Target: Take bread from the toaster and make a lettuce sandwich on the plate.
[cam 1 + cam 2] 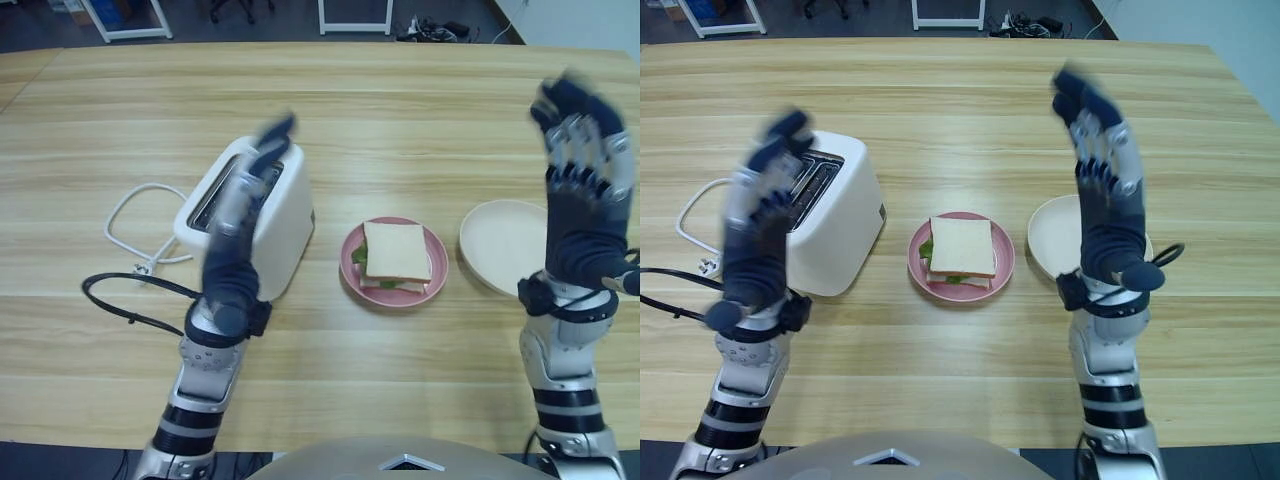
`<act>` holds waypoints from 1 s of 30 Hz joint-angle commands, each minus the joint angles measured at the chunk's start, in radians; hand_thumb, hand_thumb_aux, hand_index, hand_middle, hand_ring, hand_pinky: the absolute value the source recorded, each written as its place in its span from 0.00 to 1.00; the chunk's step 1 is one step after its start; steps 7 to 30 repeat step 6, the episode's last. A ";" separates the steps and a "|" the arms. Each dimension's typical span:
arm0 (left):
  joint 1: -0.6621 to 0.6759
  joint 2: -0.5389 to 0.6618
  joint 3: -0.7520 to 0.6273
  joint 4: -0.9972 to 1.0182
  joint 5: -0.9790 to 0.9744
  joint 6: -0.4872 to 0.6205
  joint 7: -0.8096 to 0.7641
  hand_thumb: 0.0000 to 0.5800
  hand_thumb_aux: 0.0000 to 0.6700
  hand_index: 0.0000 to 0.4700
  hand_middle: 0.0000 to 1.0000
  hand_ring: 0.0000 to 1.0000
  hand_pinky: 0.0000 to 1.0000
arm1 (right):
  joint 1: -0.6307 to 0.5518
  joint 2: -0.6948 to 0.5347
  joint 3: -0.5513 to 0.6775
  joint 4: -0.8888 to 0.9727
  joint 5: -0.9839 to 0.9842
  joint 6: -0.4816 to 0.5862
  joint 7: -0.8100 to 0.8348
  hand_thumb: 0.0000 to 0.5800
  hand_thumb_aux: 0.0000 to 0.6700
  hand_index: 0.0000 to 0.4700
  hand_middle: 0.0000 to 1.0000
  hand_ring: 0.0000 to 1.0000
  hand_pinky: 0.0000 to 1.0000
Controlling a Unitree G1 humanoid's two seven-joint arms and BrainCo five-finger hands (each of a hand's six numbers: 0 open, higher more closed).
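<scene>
Nearest the viewer, taking the pink plate as the clock's centre, the robot's left hand (235, 240) is raised at about 8 o'clock, palm upright, its dark fingers stretched up and spread, holding nothing. It stands in front of the white, rounded two-slot toaster (288, 225). The robot's right hand (580, 200) is raised at about 3 o'clock, fingers likewise extended and apart, holding nothing, and it overlaps the right edge of a round cream plate (500, 245).

A thin black cable (120, 300) loops across the light wooden plank table (400, 130) near the left wrist.

The small round pink plate (400, 301) sits in the middle of the table. On it lies a sandwich of square white bread (397, 250), with a green lettuce leaf (359, 258) peeking out at its left side. The cream plate is just beside it at 3 o'clock, not touching. The toaster stands at 9 o'clock, angled, with its white power cord (125, 215) curled on the table farther left.

Beyond the table's far edge, at 12 o'clock, white metal frame legs (355, 15) and a tangle of cables (435, 30) rest on a dark floor
</scene>
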 commanded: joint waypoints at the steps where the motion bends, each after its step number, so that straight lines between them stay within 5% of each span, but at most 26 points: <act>1: -0.041 -0.100 0.060 -0.041 0.100 -0.007 0.043 0.00 0.00 0.00 0.00 0.00 0.00 | -0.034 0.085 -0.033 -0.044 -0.109 -0.027 -0.056 0.00 0.00 0.00 0.00 0.00 0.00; 6: -0.078 -0.179 0.119 -0.057 0.199 0.009 0.080 0.00 0.00 0.00 0.00 0.00 0.00 | -0.070 0.131 -0.050 -0.079 -0.150 -0.032 -0.094 0.00 0.00 0.00 0.00 0.00 0.00; 30: -0.078 -0.179 0.119 -0.057 0.199 0.009 0.080 0.00 0.00 0.00 0.00 0.00 0.00 | -0.070 0.131 -0.050 -0.079 -0.150 -0.032 -0.094 0.00 0.00 0.00 0.00 0.00 0.00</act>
